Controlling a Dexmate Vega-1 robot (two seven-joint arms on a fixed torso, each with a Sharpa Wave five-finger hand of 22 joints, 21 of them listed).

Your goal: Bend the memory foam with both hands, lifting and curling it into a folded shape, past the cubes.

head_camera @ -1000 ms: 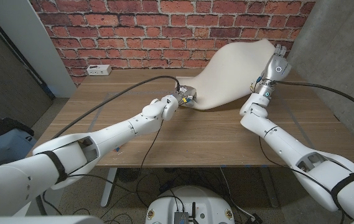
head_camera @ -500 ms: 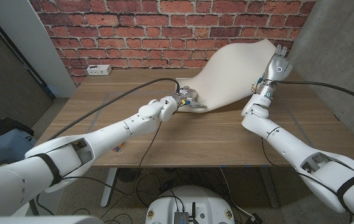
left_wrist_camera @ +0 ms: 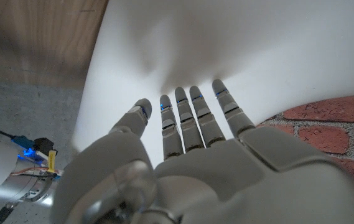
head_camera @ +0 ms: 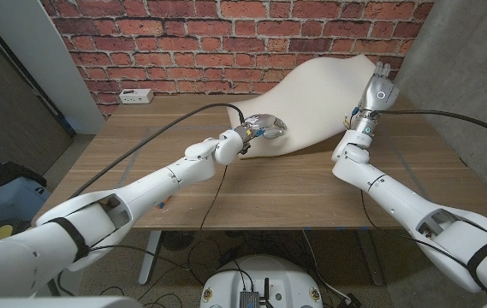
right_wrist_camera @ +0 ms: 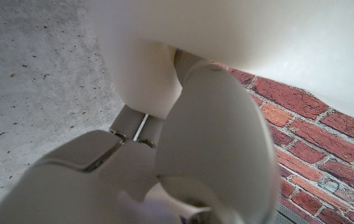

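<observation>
The cream memory foam (head_camera: 320, 103) stands curled up from the table, its low edge on the wood and its far corner raised against the brick wall. My left hand (head_camera: 264, 128) presses on the foam's lower left part. In the left wrist view its straight fingers (left_wrist_camera: 195, 115) touch the foam (left_wrist_camera: 257, 50) with their tips and hold nothing. My right hand (head_camera: 382, 88) grips the raised right edge high up. In the right wrist view the foam (right_wrist_camera: 288, 31) sits pinched at my thumb (right_wrist_camera: 208, 124).
A small white box lies at the table's back left. The brick wall stands close behind the foam and a concrete pillar (head_camera: 466, 51) rises at the right. Black cables run along both arms. Bare wood (head_camera: 269, 184) spreads in front of the foam.
My left hand has moved right and up from the foam's lower left corner onto its face, fingers now stretched out. The right hand has stayed high on the raised edge.
</observation>
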